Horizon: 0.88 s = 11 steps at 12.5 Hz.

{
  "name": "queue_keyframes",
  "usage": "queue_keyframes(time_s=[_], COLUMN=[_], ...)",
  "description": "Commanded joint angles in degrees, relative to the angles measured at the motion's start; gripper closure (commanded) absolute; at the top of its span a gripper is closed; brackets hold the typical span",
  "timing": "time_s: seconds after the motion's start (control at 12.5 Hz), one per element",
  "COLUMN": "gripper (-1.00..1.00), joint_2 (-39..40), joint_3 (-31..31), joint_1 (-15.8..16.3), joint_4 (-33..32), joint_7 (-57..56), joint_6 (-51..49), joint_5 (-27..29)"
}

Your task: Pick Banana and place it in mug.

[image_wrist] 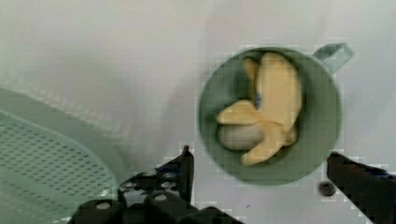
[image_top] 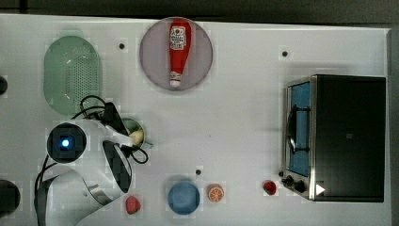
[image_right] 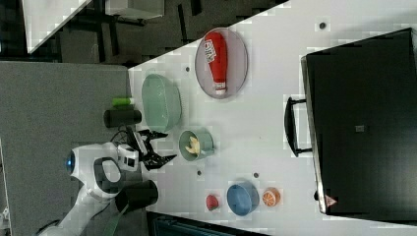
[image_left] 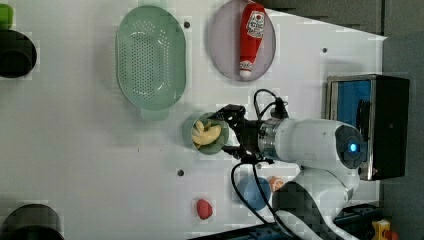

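Closest to the arm: your gripper (image_wrist: 259, 161) hangs above the white table (image_top: 244, 122), its two black fingers (image_wrist: 180, 170) spread wide apart with nothing between them.
Gripper position: you will find it just beside the mug (image_left: 210, 134), on the left view's right of it, with one finger either side of the mug's near rim in the wrist view.
Banana (image_wrist: 268, 105): it lies inside the mug, a peeled yellow toy banana with its skin flaps splayed, clear of both fingers.
Mug: a small teal-green cup standing upright on the table, its short side handle (image_wrist: 332, 55) pointing away from the gripper.
Colander (image_top: 73, 74): a pale green perforated oval, just beyond the mug toward the top view's upper left, near it but not touching.
Front edge of the table: in the top view you have, from left to right, a small red fruit (image_top: 132, 205), a round blue bowl (image_top: 183, 197), an orange half (image_top: 216, 193) just beside the bowl, and another small red item (image_top: 269, 187).
Plate (image_top: 155, 70): a round grey plate well apart from the mug, at the top view's upper middle.
Ketchup bottle (image_top: 179, 49): red, lying flat on the plate.
Farthest off: a black toaster oven (image_top: 348, 136) with a glass door sits at the top view's right.
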Motion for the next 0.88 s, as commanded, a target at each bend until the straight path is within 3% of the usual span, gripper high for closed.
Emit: queue_keyframes(time_s=[0.08,0.48,0.88], gripper=[-1.00,-1.00,-1.00], joint_2=[-6.01,-18.80,-22.75], joint_3=[-1.99,-11.10,-23.76], joint_1=[-0.87,-2.52,-3.20], joint_4=[0.49,6.10,14.86], joint_7=[1.41,-17.02,-36.72], joint_6=[-2.64,-23.47,-33.82], joint_5=[-0.51,-0.50,-0.50])
